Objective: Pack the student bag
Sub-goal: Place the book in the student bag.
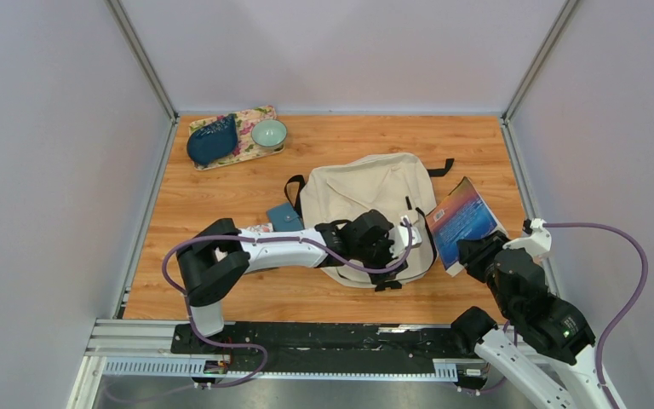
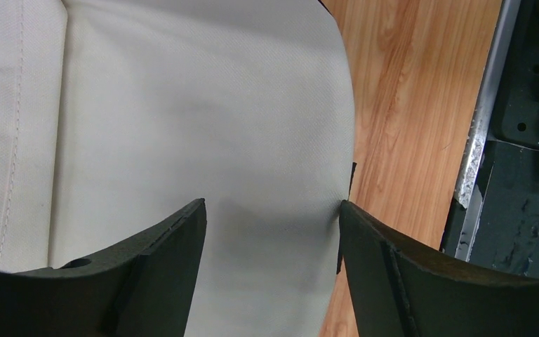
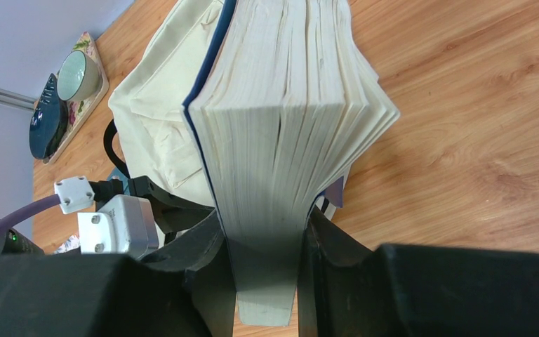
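The cream student bag (image 1: 366,187) lies flat mid-table, black straps at its sides. My left gripper (image 1: 394,249) hovers low over the bag's near right part. In the left wrist view it (image 2: 272,210) is open, its black fingers (image 2: 175,242) wide apart over plain bag fabric (image 2: 182,105), the right one at the bag's edge, nothing between them. My right gripper (image 1: 477,251) is shut on a thick book (image 1: 464,220) with a blue cover, held just right of the bag. The right wrist view shows the jaws (image 3: 263,225) clamping the book (image 3: 288,126) by its page edge, the bag (image 3: 161,119) behind.
A small teal pouch (image 1: 285,217) lies at the bag's left side, next to my left arm. A floral mat at the back left carries a dark blue dish (image 1: 213,141) and a pale green bowl (image 1: 269,133). The metal rail (image 2: 474,161) marks the table's near edge.
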`<move>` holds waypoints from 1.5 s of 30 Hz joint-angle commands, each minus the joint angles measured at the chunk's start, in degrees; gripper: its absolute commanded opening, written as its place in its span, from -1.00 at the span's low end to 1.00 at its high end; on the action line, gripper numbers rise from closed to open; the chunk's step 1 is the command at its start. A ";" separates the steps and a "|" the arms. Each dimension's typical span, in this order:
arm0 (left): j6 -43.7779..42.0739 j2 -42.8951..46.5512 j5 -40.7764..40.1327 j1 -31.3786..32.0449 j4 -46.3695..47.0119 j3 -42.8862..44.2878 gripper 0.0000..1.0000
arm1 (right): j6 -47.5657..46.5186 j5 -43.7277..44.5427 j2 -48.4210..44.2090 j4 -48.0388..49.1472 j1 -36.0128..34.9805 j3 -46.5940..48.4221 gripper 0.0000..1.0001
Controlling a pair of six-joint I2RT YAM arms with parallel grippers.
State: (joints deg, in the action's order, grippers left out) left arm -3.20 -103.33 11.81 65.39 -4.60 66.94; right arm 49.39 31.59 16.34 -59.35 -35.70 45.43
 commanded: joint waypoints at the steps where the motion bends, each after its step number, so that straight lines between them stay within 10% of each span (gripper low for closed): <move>1: -1.63 -0.91 0.05 0.62 1.35 2.15 0.50 | 0.10 3.83 -0.96 10.92 -0.16 2.21 -1.00; 14: -1.63 -0.38 -1.61 0.89 1.44 1.53 -1.00 | 0.36 2.95 -1.13 11.45 -0.07 1.68 -1.00; 25: -0.93 3.84 -13.29 0.71 4.34 -0.76 -1.00 | -0.16 3.47 -3.50 10.40 -0.07 2.65 -1.00; 45: 14.44 10.25 -10.23 -7.11 7.40 -5.32 -1.00 | -5.97 3.74 -1.48 9.78 -0.24 10.47 -1.00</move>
State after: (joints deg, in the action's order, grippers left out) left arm 7.40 -96.16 0.71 59.81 0.38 63.77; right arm 44.51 32.47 16.29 -60.53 -35.70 51.18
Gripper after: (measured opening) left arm 0.008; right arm 0.317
